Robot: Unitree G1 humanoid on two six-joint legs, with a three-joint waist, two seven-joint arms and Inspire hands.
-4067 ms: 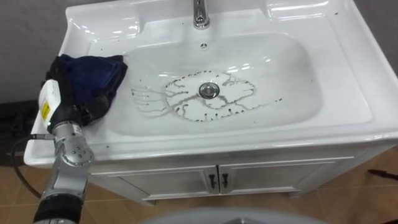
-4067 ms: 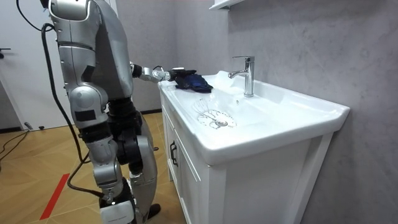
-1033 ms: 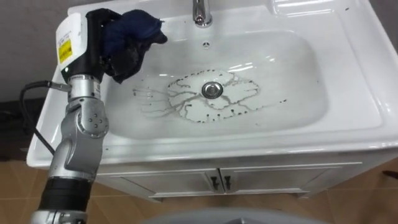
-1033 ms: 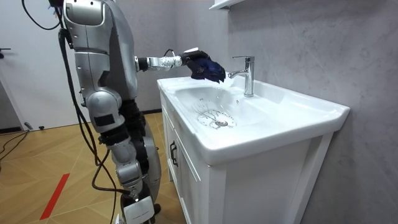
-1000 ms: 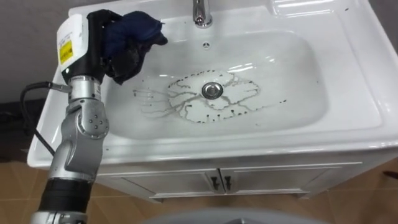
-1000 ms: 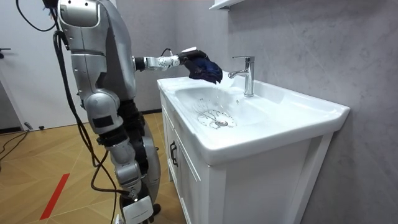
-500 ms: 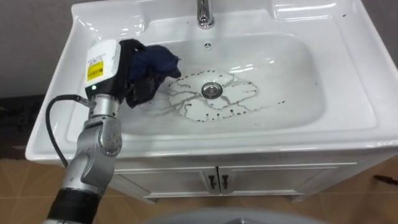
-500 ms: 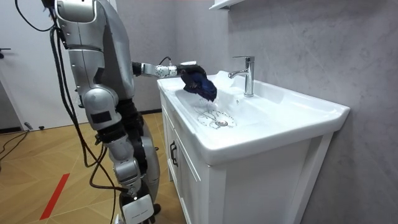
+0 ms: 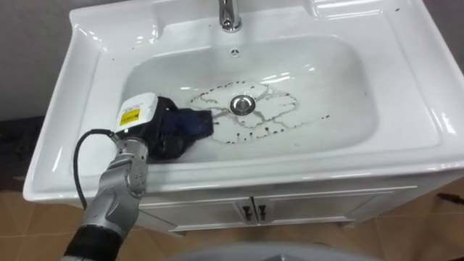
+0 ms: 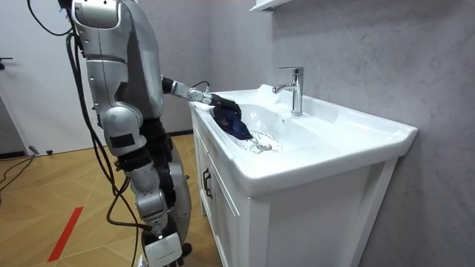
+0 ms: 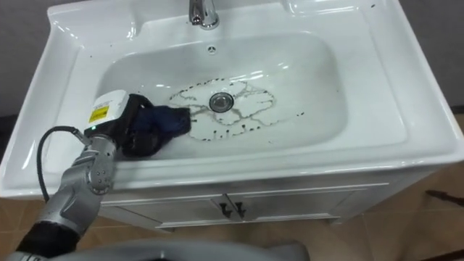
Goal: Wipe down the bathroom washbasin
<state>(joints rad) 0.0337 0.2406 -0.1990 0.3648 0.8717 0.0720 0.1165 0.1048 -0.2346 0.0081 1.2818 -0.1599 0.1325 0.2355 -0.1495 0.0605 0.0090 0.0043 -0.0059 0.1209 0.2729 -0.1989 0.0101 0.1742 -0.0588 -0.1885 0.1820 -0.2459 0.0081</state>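
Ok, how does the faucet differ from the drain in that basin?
The faucet stands upright on the basin's back ledge; the drain lies flat in the bowl's bottom. Dark marks ring the drain, not the faucet. The left hand's cloth lies beside the drain, far from the faucet. Both are shiny metal.
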